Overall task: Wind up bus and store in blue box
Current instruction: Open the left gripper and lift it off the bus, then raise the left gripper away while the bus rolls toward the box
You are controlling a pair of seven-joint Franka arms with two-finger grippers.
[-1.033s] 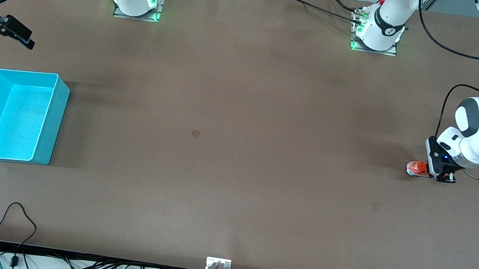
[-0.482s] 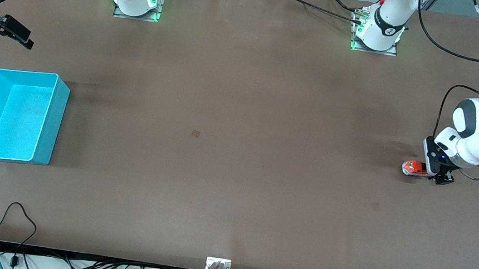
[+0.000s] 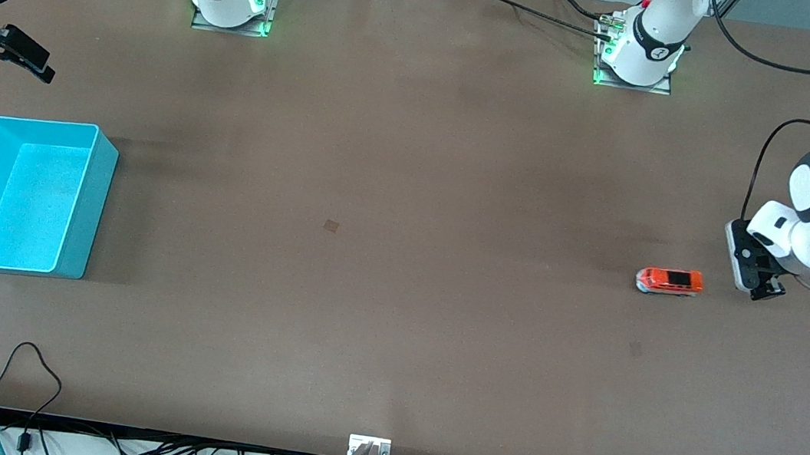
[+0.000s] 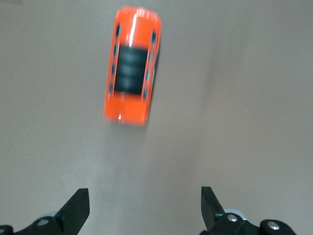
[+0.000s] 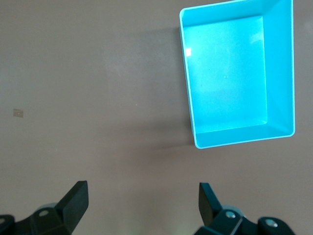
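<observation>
Since the earlier frames the bus [image 3: 669,281] has left the left gripper [image 3: 754,280] and rolled away from it, toward the right arm's end of the table [image 3: 410,182]; a second ago it sat between the fingers. The left gripper now stands released, fingers wide apart with nothing between them, well above the table near the bus, on the side toward the left arm's end. In the left wrist view the bus [image 4: 132,85] lies upright on its wheels, clear of both fingertips [image 4: 78,205]. The blue box [image 3: 22,194] sits well apart from the bus, at the right arm's end. The right gripper [image 3: 28,57] waits in the air, fingers spread and holding nothing, much nearer to the box than to the bus.
</observation>
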